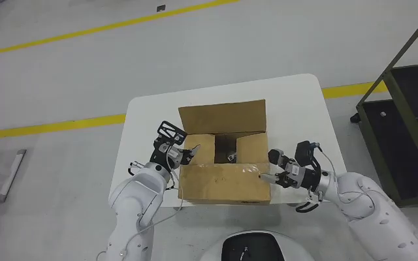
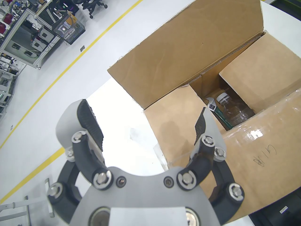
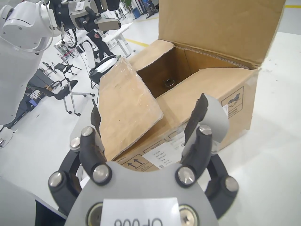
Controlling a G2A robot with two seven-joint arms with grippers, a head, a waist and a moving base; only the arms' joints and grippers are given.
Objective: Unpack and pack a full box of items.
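Observation:
A brown cardboard box (image 1: 225,156) stands in the middle of the white table (image 1: 150,111). Its far flap (image 1: 225,117) is upright, the two side flaps are folded inward, and the taped near flap (image 3: 127,102) tilts up. Through the gap lie a clear bottle with a white cap (image 2: 232,111) and a green-handled wrench (image 2: 219,116). My left gripper (image 2: 145,123) is open at the box's left end, over the side flap (image 2: 174,118). My right gripper (image 3: 150,116) is open at the box's near right corner, its jaws either side of the taped flap's edge.
A dark green cart (image 1: 392,124) stands on the floor off the table's right side. The table has bare strips to the left (image 1: 147,130) and right (image 1: 300,111) of the box. My left gripper (image 3: 103,22) hangs beyond the box in the right wrist view.

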